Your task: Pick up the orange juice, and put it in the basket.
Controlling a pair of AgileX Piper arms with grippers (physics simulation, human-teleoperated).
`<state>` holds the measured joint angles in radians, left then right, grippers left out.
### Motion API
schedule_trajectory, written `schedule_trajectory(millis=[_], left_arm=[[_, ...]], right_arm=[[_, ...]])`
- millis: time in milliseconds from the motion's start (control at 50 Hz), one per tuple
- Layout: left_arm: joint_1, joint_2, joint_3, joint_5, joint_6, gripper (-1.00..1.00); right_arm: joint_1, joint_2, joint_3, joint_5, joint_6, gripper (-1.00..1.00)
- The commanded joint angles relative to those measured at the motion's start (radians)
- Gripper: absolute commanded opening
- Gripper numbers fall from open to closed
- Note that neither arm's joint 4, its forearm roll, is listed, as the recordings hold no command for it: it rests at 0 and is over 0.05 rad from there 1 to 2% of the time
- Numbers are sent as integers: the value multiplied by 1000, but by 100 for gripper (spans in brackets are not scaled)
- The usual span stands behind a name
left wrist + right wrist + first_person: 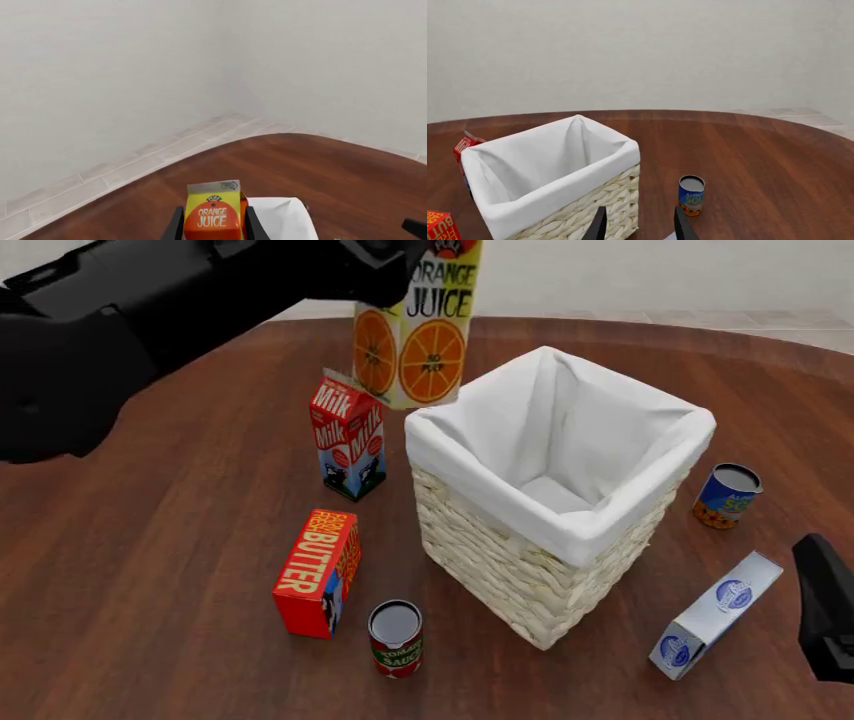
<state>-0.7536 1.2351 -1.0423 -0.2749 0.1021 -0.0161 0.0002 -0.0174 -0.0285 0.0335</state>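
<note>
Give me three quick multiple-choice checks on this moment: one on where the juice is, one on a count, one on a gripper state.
1. Where is the orange juice?
A. Inside the basket
B. Held in the air, left of the basket
C. Lying on the table

2. How many cans stand on the table?
A. One
B. Two
C. Four

3. What is the left gripper doing?
A. Shut on the orange juice
B. Open and empty
C. Holding the milk carton

Answers:
1 B: the front view shows the carton raised above the milk carton, left of the basket rim.
2 B: a tomato sauce can in front and a blue can to the right.
3 A: the left wrist view shows both fingers against the carton's sides.
</note>
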Motion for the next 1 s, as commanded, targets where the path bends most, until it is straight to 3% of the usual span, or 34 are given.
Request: schedule_trajectory(millis=[20, 580, 1000], left_arm=[[-47, 34, -28, -20, 17, -100], [-110, 201, -82, -95, 11, -100], [-155, 358, -199, -111, 54, -100]], right_arm=[[-2, 0, -1, 0, 4, 100], [3, 0, -5, -4, 1, 100], [5, 0, 10, -23, 13, 100]])
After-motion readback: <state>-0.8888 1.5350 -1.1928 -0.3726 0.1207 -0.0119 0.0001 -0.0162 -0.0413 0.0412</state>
